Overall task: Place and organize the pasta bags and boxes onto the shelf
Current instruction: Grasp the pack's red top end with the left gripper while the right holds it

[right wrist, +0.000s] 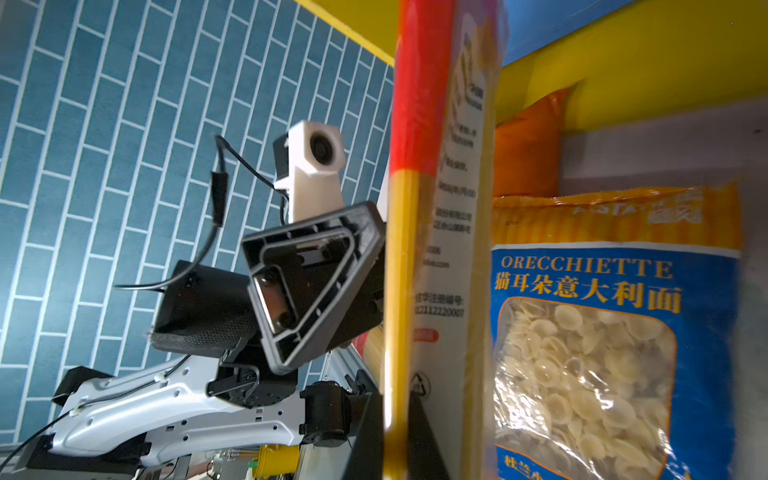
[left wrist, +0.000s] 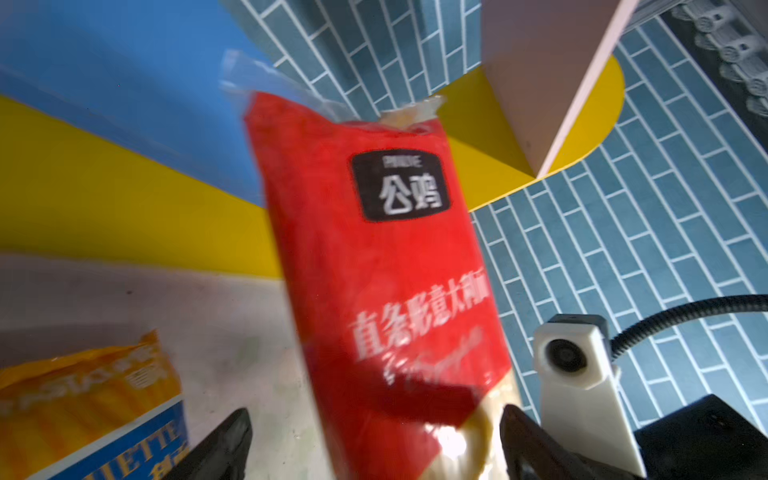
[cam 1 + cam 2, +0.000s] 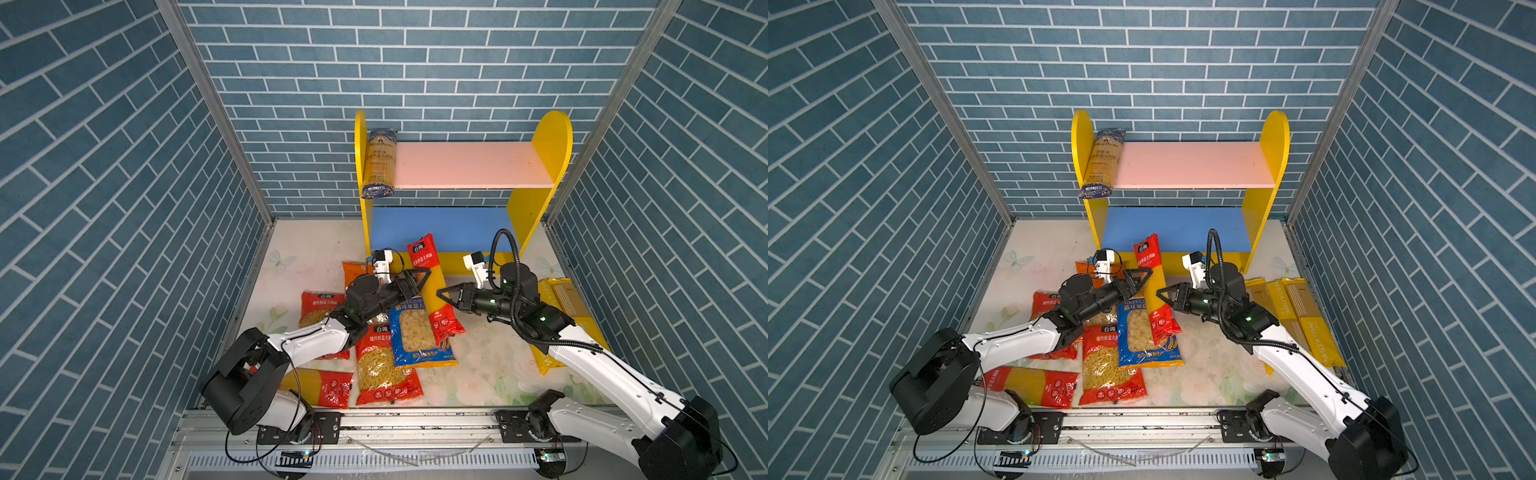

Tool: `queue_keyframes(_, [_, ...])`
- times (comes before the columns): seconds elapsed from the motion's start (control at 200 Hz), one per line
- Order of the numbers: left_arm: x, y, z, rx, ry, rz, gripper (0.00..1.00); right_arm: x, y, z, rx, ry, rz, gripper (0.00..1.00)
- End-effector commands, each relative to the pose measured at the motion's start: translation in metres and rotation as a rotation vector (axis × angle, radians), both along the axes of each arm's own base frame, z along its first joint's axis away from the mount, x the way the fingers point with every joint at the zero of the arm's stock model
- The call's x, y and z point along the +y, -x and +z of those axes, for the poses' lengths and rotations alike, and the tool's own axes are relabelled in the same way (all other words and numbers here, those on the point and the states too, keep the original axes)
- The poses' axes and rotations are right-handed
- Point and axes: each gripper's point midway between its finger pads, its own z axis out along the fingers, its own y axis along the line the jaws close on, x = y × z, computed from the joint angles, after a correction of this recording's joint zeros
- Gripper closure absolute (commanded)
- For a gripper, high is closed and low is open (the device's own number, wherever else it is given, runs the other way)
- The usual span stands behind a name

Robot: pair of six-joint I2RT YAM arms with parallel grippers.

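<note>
Pinched the long red spaghetti pack (image 3: 432, 270) in the right hand (image 3: 440, 294), jaws all but closed on its right edge near mid-length. Showed the same grip in the right wrist view, pack (image 1: 415, 124) edge-on and clamped between two black fingers (image 1: 363, 449) at the bottom of the frame. Kept the left hand (image 3: 423, 281) wide open at the pack's left edge, fingers (image 2: 226, 444) spread to either side of it in the left wrist view, gripping nothing.

Held the pack lifted and slanted at the centre of both top views: red at both ends, yellow strands through a clear middle, black logo patch near the upper end. Placed that end in front of the blue lower board (image 3: 440, 226) of the shelf (image 3: 548, 141), the lower end over the blue-yellow orecchiette bag (image 3: 417, 336); could not tell whether touching.

Reached in low from the bottom corners with both arms, hands pointing at each other across the pack.

Lay flat on the worktop (image 3: 486, 361): two red bags (image 3: 382, 365), an orange bag (image 3: 353, 272), a second red spaghetti pack (image 3: 328, 386) at lower left, yellow PASTATIME packs (image 3: 1304, 316) at right. Rested on the pink upper board (image 3: 465, 166), at its left end: a tan pack with dark blue ends (image 3: 380, 162).
</note>
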Motion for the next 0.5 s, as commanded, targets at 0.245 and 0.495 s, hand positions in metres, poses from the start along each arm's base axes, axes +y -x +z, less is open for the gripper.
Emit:
queue_keyframes(0.245, [-0.015, 0.001, 0.051, -0.135, 0.089, -0.073, 0.23, 0.010, 0.005, 0.090, -0.246, -0.200, 0.047, 1.00])
queue_keyframes(0.495, [-0.005, 0.007, 0.074, -0.206, 0.065, -0.055, 0.61, 0.011, 0.007, 0.084, -0.206, -0.204, 0.060, 0.91])
